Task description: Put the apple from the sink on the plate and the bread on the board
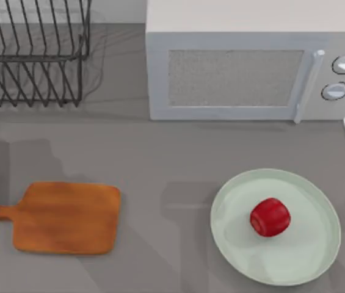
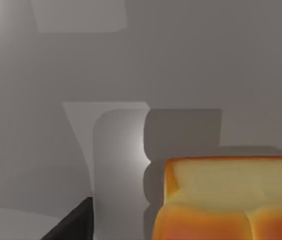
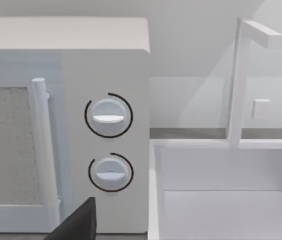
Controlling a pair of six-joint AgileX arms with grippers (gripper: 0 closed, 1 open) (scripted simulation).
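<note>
Top view looks down on a grey desk (image 1: 160, 159) where the red apple (image 1: 270, 217) sits on the pale mint-green plate (image 1: 309, 256), a little behind and slightly left of the plate's centre, at the desk's right side. The orange-brown wooden cutting board (image 1: 68, 218) lies flat and bare at the left, its short handle with a hole pointing left. A white microwave (image 1: 245, 73) stands at the back, door shut, with a vertical bar handle and two round knobs on its right panel, and a dark wire dish rack (image 1: 32, 55) stands in the back left corner. A small dark shape at the far left edge, level with the space above the board, appears to belong to my left arm. Left wrist view shows the golden-brown bread (image 2: 230, 200) close to the camera, its pale side and orange crust with a cut line visible, casting a shadow on the grey surface; whether my left jaws are pinching it I cannot tell. Right wrist view faces the microwave's knobs and, beside the microwave, a white sink (image 3: 230, 190) with a tall white faucet (image 3: 240, 80) behind it; the state of my right jaws I cannot tell.
</note>
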